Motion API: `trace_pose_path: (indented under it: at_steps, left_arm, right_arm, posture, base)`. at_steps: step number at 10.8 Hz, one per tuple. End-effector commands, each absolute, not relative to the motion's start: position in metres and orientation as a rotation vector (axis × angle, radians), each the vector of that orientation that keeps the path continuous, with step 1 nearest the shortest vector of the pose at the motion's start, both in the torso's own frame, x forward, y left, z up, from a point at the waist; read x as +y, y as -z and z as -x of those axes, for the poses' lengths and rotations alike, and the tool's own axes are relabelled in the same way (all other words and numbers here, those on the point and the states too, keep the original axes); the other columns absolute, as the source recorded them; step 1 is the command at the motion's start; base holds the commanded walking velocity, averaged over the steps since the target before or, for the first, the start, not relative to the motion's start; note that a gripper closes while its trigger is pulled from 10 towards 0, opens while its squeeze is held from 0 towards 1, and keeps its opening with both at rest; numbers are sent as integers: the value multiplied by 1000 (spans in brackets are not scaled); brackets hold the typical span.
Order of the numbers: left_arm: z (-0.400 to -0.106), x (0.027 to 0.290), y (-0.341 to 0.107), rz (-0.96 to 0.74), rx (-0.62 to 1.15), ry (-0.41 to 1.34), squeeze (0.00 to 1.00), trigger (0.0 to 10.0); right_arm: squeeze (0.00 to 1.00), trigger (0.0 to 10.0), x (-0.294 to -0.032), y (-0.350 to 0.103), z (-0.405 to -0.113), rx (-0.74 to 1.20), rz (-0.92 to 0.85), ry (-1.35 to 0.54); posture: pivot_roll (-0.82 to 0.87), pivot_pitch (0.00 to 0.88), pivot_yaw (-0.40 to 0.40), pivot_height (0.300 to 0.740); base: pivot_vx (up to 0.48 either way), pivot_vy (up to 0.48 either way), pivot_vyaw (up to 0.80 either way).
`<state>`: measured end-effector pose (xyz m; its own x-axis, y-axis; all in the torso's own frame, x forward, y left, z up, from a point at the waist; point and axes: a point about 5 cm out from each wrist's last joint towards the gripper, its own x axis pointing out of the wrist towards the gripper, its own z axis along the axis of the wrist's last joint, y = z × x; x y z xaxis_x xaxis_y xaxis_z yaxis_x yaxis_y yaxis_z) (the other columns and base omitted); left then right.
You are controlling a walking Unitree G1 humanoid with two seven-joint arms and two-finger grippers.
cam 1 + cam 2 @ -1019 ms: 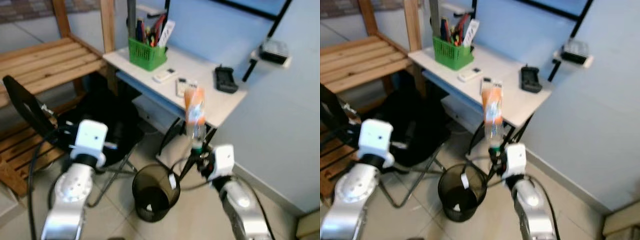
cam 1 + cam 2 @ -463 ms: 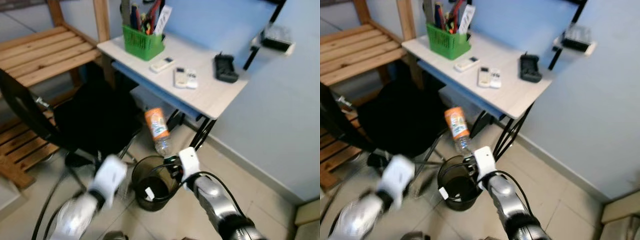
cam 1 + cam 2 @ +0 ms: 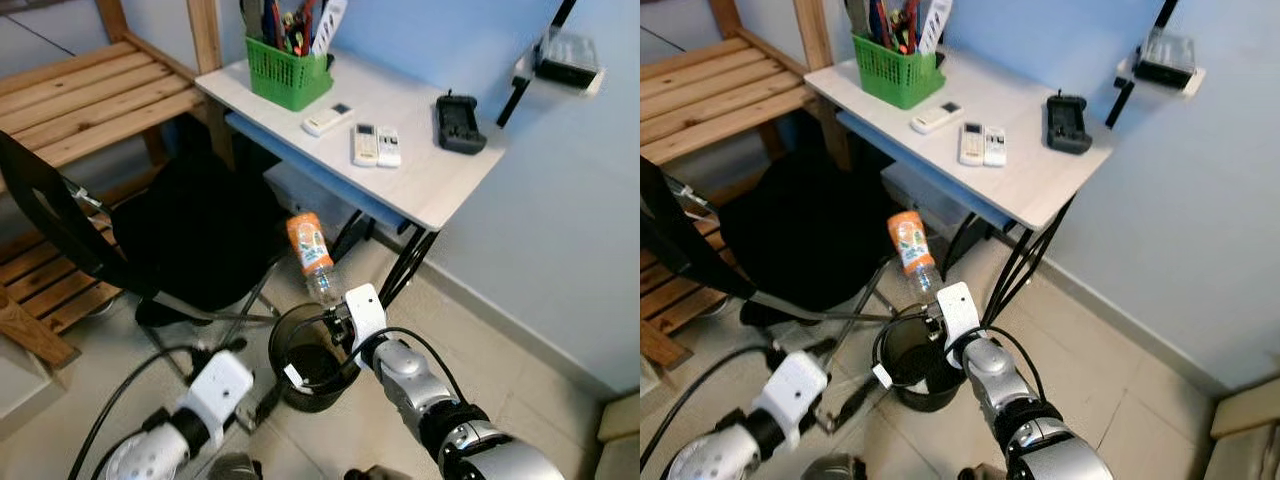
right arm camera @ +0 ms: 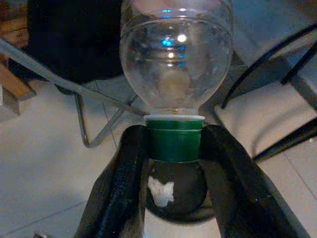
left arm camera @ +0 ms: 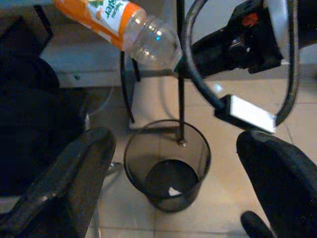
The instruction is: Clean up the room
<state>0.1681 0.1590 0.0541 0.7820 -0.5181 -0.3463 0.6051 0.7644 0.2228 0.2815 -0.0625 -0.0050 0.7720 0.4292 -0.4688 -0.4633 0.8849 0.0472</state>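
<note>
- Left eye view: my right gripper [image 3: 335, 312] holds a clear plastic bottle [image 3: 310, 254] with an orange label by its cap, tilted above the rim of a round black mesh wastebasket [image 3: 300, 375] on the tiled floor [image 3: 520, 390]. On the pale worktop [image 3: 420, 190] a green slotted basket [image 3: 290, 78] holds pens.
- Right eye view: three white remotes [image 3: 975, 140] lie flat on that worktop.
- Left wrist view: my left gripper [image 5: 173, 208] is held with its jaws apart to the left of the wastebasket, a white scrap [image 5: 173, 191] at the bottom.
- Right wrist view: my jaws are clamped on the bottle's green cap [image 4: 174, 137]; the ribbed, see-through bottle looks empty.
</note>
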Motion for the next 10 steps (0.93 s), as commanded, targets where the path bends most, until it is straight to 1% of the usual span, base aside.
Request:
trace_pose_path:
  at_steps: [1, 2, 4, 6, 7, 8, 9, 10]
  left_arm:
    - [-165, 154, -59, -321, 251, 641, 0, 10000]
    - [-161, 148, -64, -297, 231, 650, 0, 10000]
    - [-152, 141, -68, -278, 229, 678, 0, 10000]
    - [-137, 143, -66, -272, 274, 645, 0, 10000]
    - [-132, 142, -66, -265, 284, 622, 0, 10000]
    - [-130, 142, -66, -261, 290, 605, 0, 10000]
    - [-129, 142, -66, -263, 291, 598, 0, 10000]
    - [-129, 142, -66, -265, 292, 595, 0, 10000]
  right_arm:
    - [0, 10000, -66, 6, -283, 504, 83, -460]
    - [0, 10000, -69, 10, -281, 532, 114, -442]
    - [0, 10000, -65, 12, -279, 557, 127, -448]
    - [0, 10000, -55, 14, -275, 582, 169, -482]
    - [0, 10000, -50, 15, -273, 597, 151, -498]
    - [608, 10000, -44, 15, -272, 602, 151, -524]
    - [1000, 10000, -42, 15, -271, 603, 158, -535]
    - [1000, 10000, -41, 15, -270, 604, 155, -536]
  posture:
    - [252, 189, -66, 740]
    - [256, 214, -63, 740]
    - [277, 247, -67, 740]
    - [312, 283, -85, 740]
    - [324, 288, -95, 740]
    - [326, 289, -101, 740]
    - [327, 289, -105, 740]
    - [324, 287, -108, 740]
  base:
    - [0, 0, 0]
    - [0, 0, 0]
    - [0, 0, 0]
    - [0, 0, 0]
    - [0, 0, 0]
    - [0, 0, 0]
    - [0, 0, 0]
    - [0, 0, 0]
